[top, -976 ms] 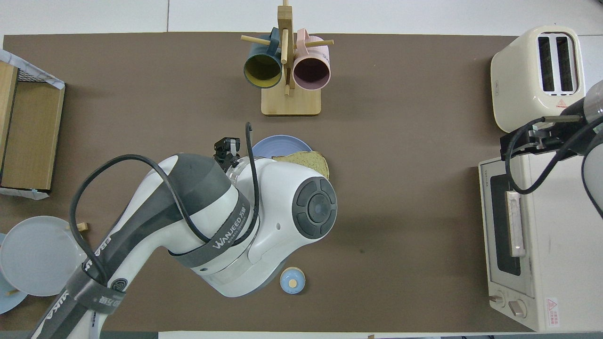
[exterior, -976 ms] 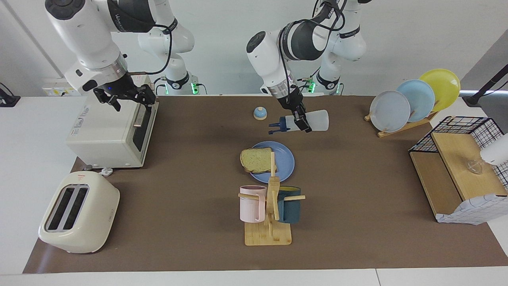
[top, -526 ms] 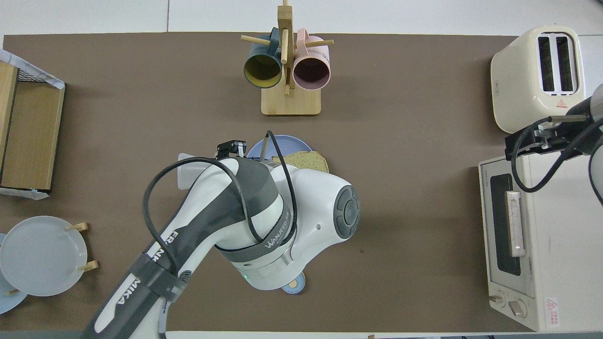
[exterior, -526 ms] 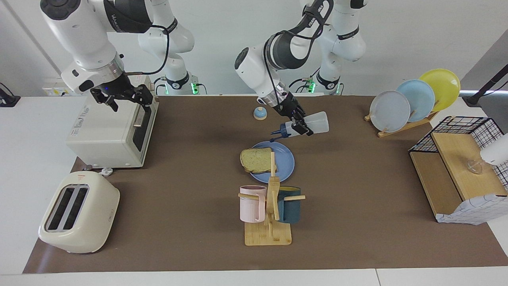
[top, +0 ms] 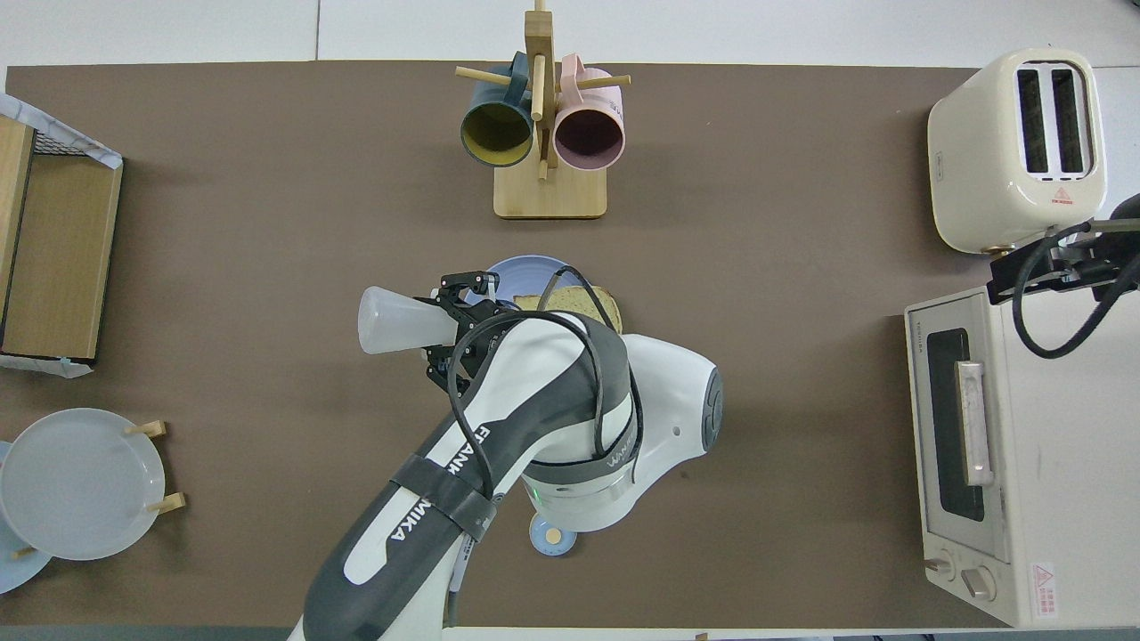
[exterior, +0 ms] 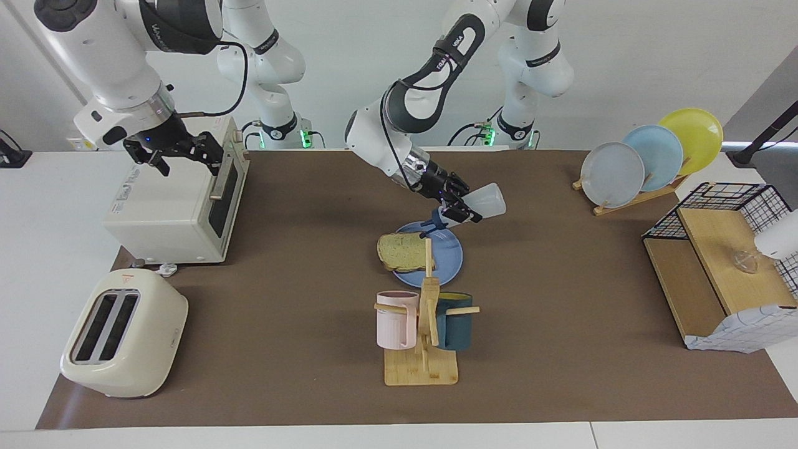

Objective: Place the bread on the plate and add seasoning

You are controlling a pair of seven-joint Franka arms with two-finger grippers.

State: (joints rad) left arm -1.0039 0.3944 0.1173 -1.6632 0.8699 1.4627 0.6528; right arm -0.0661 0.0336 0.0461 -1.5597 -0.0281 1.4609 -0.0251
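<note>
Currently left gripper (exterior: 460, 211), jaws clamped on tilted seasoning bottle (exterior: 480, 202), cap down over periwinkle plate (exterior: 450, 257) at its twelve o'clock; toast (exterior: 404, 251) rests on plate. Arm lettering partly reads "FRANKA". Right gripper (exterior: 177, 149), jaws spread, waits above toaster oven (exterior: 174, 212).

both arms have glossy white shells with rounded shapes, and dark grey or black bands sit at the joints. on these bands there is white lettering, partly readable as "franka". a round dark grey cap with a ring pattern closes one joint of the left arm. black cables run in loops outside along the forearms, fixed under the bands. near each wrist there is a silver metal ring, then black finger hardware. at both bases a small green light glows, and a small blue light shows at the right wrist.
</note>
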